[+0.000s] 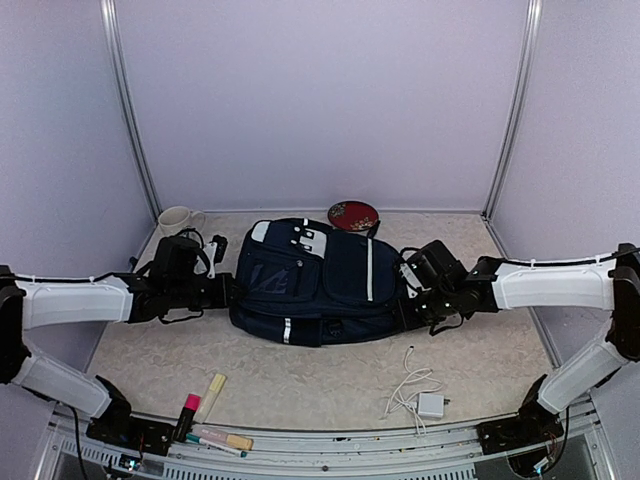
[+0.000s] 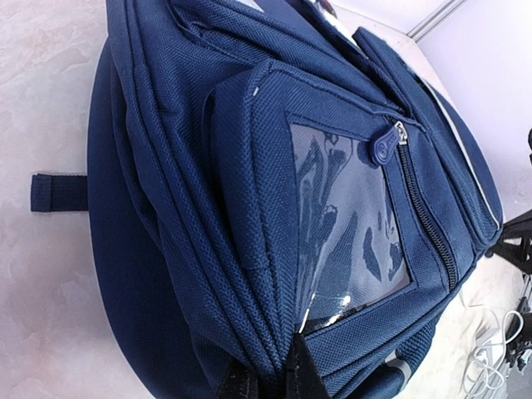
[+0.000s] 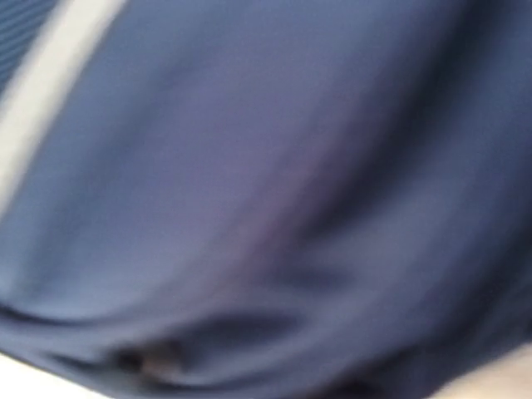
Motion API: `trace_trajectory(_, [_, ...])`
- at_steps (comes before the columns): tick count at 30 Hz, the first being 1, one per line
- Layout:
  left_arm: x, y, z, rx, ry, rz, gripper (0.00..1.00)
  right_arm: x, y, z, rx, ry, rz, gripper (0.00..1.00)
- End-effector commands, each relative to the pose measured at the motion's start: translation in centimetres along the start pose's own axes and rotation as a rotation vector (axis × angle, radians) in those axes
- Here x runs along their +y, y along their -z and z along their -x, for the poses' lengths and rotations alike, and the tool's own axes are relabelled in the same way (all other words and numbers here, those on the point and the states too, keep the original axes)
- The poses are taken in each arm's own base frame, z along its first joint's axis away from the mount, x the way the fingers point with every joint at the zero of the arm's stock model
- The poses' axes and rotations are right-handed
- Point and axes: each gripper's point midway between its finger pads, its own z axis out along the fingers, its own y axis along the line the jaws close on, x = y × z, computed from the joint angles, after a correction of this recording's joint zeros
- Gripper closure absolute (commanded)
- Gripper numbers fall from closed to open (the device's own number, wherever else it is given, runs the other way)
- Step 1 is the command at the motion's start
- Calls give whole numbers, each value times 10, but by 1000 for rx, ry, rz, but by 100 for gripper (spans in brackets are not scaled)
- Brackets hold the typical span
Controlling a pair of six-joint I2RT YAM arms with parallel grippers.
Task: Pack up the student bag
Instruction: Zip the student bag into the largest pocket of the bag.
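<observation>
Mottled beige tabletop (image 1: pixel 300 385), white booth walls. My left gripper (image 1: pixel 230 292), jaws pressed together, pinches the left-end seam of the large navy fabric student bag (image 1: pixel 330 285), which lies mid-table. My right gripper (image 1: pixel 408 292) is closed against its right end; I cannot tell if cloth is caught. Advised: verify both holds, then lift evenly.

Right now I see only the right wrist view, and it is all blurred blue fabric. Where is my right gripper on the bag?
Observer: The right gripper is at the right end of the student bag, which lies on the table with its front up.
Operator: And the left one?
Observer: The left gripper is shut on the fabric edge below the clear-window pocket, at the opposite end.
Operator: Is anything loose on my side?
Observer: A white charger with its cable lies toward the near edge, apart from the bag.
</observation>
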Motion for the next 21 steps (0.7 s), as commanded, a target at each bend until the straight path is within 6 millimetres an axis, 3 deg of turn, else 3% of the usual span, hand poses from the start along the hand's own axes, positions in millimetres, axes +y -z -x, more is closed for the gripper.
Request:
trace_trajectory(1, [15, 19, 37, -139, -18, 64, 100, -34, 15, -6, 4, 76, -48, 100])
trace_trajectory(3, [13, 21, 39, -144, -8, 55, 100, -21, 16, -1, 0, 140, 14, 100])
trace_trajectory(6, [18, 23, 40, -149, 5, 76, 100, -21, 15, 3, 7, 189, 7, 100])
trace_trajectory(7, [20, 23, 41, -151, 12, 85, 95, -15, 14, 3, 9, 196, 34, 100])
trace_trajectory(8, [23, 24, 43, -157, 25, 96, 70, -7, 12, 5, 1, 201, 80, 100])
trace_trajectory(9, [26, 25, 45, -168, 37, 108, 37, 4, 11, 5, 0, 206, 134, 100])
trace_trajectory(10, [27, 28, 49, -185, 42, 116, 14, 16, 9, 3, 2, 217, 182, 100])
trace_trajectory(11, [23, 31, 53, -203, 34, 104, 3, 26, 8, 2, 3, 232, 221, 100])
trace_trajectory(13, [3, 44, 66, -259, -4, 55, 1, 40, 7, 1, 1, 253, 264, 100])
trace_trajectory(15, [-41, 71, 84, -379, -118, -3, 1, 49, 8, 3, -3, 254, 307, 100])
trace_trajectory(17, [-86, 92, 87, -469, -272, -35, 1, 55, 12, 7, -20, 252, 336, 100])
trace_trajectory(19, [-123, 94, 72, -463, -396, -94, 1, 61, 16, 13, -40, 244, 362, 100])
trace_trajectory(21, [-134, 76, 52, -395, -461, -116, 1, 68, 18, 18, -54, 240, 400, 100])
